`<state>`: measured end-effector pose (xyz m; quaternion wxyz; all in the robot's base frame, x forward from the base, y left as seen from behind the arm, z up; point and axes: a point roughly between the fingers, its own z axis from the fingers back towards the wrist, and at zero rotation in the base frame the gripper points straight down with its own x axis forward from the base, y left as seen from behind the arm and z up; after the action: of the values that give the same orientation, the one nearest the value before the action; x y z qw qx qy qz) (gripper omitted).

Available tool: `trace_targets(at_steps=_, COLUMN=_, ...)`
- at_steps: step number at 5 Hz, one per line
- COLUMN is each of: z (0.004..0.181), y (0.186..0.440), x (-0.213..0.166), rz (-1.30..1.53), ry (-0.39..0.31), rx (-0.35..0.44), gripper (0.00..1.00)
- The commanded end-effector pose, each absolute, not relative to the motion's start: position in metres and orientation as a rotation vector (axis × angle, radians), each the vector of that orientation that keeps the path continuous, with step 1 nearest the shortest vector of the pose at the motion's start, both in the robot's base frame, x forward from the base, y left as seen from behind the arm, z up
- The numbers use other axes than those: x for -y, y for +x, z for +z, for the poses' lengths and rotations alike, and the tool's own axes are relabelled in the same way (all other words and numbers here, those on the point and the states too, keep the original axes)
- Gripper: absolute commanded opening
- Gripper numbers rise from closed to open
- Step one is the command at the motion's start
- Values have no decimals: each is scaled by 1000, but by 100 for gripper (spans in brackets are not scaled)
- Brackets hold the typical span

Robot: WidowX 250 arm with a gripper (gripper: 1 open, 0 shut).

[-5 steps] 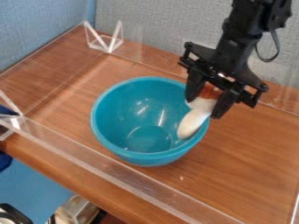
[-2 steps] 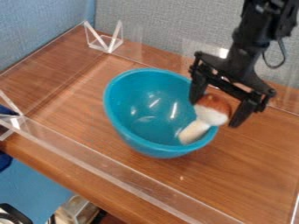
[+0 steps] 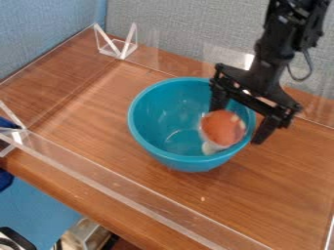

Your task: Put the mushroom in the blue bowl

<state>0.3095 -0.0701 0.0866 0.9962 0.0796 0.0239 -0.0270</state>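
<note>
The brown wooden counter (image 3: 78, 107), edged by clear acrylic walls, carries the large glossy turquoise-blue plastic bowl (image 3: 167, 122) near its middle. The black robot hand (image 3: 248, 105) is seen at the bowl's three o'clock rim, pointing down with its fingers spread apart and clamped on nothing. The small toy mushroom (image 3: 222, 128), orange-brown cap uppermost and cream stem below, is seen inside the bowl against that same wall, just under the hand. The placement is judged essentially done, since the spread fingers leave the mushroom free.
</note>
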Motion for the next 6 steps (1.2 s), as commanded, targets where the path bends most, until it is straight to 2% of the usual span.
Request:
trace_targets(at_steps=1, z=126, y=310, x=52, rz=-86, ry=118, rx=50, gripper=100)
trace_targets(at_steps=2, z=138, y=310, x=52, rz=-158, ry=105, rx=62, gripper=100)
trace_targets(at_steps=3, z=134, y=309, x=44, rz=-207, ry=105, rx=54, gripper=100)
trace_targets(at_steps=6, z=122, y=329, x=46, rz=-244, ry=105, rx=54, gripper=100)
